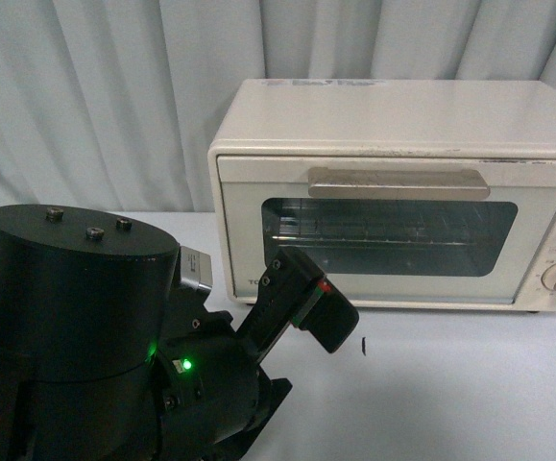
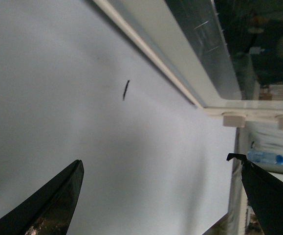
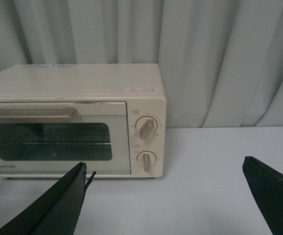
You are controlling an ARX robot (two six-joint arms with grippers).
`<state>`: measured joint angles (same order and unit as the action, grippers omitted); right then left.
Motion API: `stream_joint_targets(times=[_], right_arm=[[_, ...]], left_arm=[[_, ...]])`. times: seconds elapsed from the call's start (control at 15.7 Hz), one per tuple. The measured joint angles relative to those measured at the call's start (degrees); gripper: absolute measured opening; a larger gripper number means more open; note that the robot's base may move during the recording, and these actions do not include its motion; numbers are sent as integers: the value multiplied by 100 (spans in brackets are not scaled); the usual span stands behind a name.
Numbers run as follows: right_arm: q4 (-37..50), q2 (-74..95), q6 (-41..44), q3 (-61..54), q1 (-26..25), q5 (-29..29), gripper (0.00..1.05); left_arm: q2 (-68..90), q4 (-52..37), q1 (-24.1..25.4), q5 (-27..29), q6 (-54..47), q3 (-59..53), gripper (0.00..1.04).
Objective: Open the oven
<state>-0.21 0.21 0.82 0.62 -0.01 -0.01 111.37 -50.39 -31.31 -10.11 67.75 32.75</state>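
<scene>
Left gripper (image 2: 165, 196): fingers spread wide, nothing between them. It sits low in front of the oven (image 1: 393, 115), close to the bottom edge of the door (image 1: 249, 240), looking along the table (image 1: 450, 384) past a small dark mark (image 2: 125, 89). The left arm (image 1: 76, 317) stands at the oven's front, off the end away from the knobs (image 3: 146, 127).

Right gripper (image 3: 165, 196): also wide open and empty. It faces the oven's front from farther back, toward the knob end, touching nothing.

Oven: on the table, back to the curtain (image 1: 85, 96), door fully shut. The bar handle (image 1: 398, 182) runs along the top of the door, just above the window (image 1: 388, 235). A wire rack shows dimly behind the glass.

Handling, judged:
- A stiff sheet-metal box, probably light. The table looks smooth and the feet are small, so a straight pull may slide the whole oven instead of opening it.
- The door likely hinges at its bottom edge, so the pull should run out and then down in an arc.
- Best hold is mid-handle, fingers hooked over the bar. The bar is shallow and smooth, so slip is a risk.
- Keep the fingertips off the glass.
- The free gripper could brace the oven's top.
</scene>
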Motion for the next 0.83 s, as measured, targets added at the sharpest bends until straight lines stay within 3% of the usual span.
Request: stream_joint_targets(times=[0.26,0.83], right_arm=[[0,0,0,0,0,0,98],[0,0,0,0,0,0,98]], left_arm=[[57,319,173,-63,-627,-26,98],[391,205,-223,262,-520,-85,98]])
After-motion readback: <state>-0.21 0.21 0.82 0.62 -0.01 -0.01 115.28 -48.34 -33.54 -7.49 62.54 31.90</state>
